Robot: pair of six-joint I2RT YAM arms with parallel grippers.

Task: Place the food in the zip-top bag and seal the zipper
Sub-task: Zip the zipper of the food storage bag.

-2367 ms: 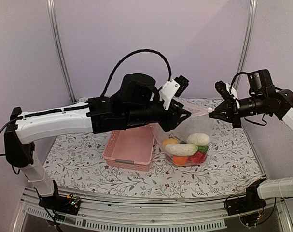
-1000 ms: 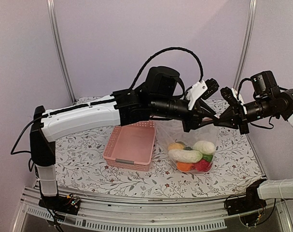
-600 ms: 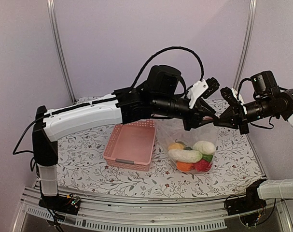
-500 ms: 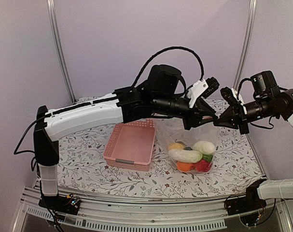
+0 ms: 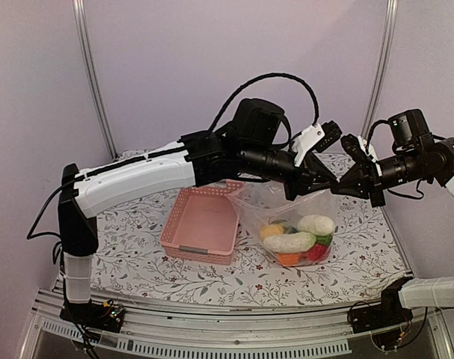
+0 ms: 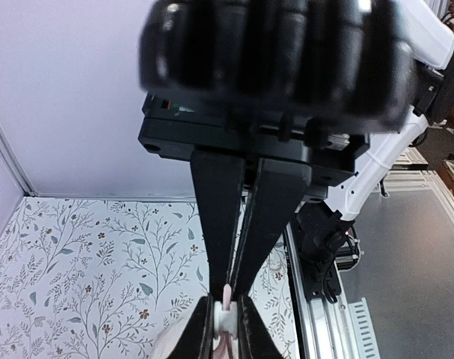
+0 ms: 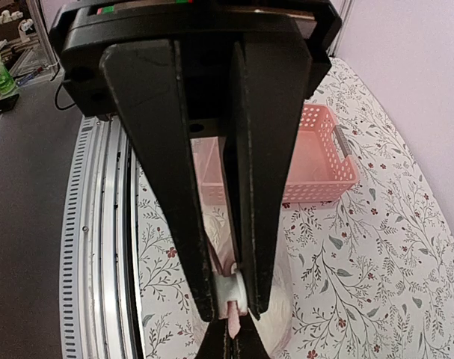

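Note:
The clear zip-top bag (image 5: 283, 203) hangs between my two grippers, its bottom resting on the table. The food lies inside it: a white radish (image 5: 289, 241), a beige piece (image 5: 317, 224), an orange (image 5: 271, 230) and a red piece (image 5: 313, 252). My left gripper (image 5: 329, 185) is shut on the white zipper slider (image 7: 234, 293) at the right end of the bag's mouth. My right gripper (image 5: 339, 188) is shut on the pink end of the zipper strip (image 7: 233, 323), tip to tip with the left gripper. In the left wrist view my left gripper (image 6: 227, 323) pinches the slider just below the right gripper (image 6: 231, 283).
The pink slatted basket (image 5: 203, 221) stands left of the bag, under my left arm. The floral tablecloth (image 5: 137, 247) covers the table. A metal rail (image 5: 212, 329) runs along the near edge. Upright poles (image 5: 92, 82) stand at the back corners.
My left gripper has slid right along the bag's mouth until it meets the right gripper. In the last half second the bag's bottom has shifted slightly. The right gripper has barely moved.

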